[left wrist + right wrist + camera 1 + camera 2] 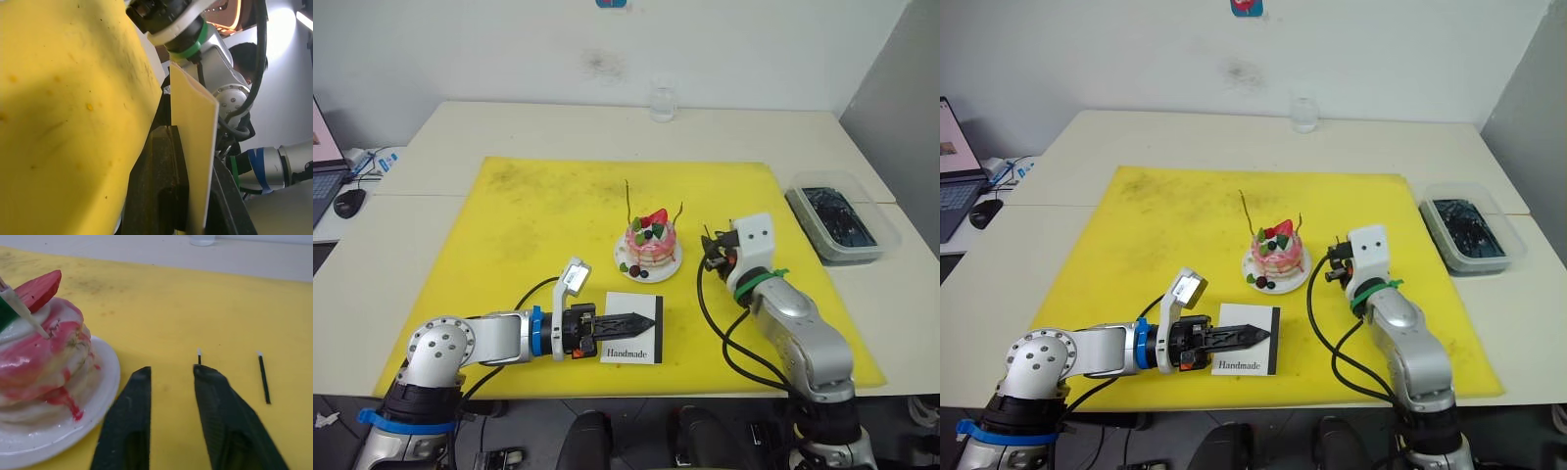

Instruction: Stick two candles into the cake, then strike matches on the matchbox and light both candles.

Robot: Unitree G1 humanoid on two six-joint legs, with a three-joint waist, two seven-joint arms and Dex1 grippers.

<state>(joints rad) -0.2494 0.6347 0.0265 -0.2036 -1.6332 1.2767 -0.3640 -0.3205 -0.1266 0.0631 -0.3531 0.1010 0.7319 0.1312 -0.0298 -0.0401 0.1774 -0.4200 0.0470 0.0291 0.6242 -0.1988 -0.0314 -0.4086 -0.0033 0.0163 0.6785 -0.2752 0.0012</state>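
The pink cake [651, 245] sits on its white plate [105, 382] on the yellow mat. Two thin candles [627, 199] [678, 210] stand in it. The white "Handmade" matchbox [631, 340] lies in front of the cake. My left gripper [646, 319] is shut on it, and in the left wrist view the box's edge [195, 147] sits between the black fingers [159, 186]. My right gripper [173, 374] stands open and empty just right of the cake. Two short dark matches [199, 356] [263, 379] lie on the mat just beyond it, one partly behind a fingertip.
The yellow mat [538, 225] covers the table's middle. A clear plastic tub [842, 223] with dark contents stands at the right edge. A glass [663, 101] is at the back. A laptop [323, 176] and mouse [349, 203] sit on the far left.
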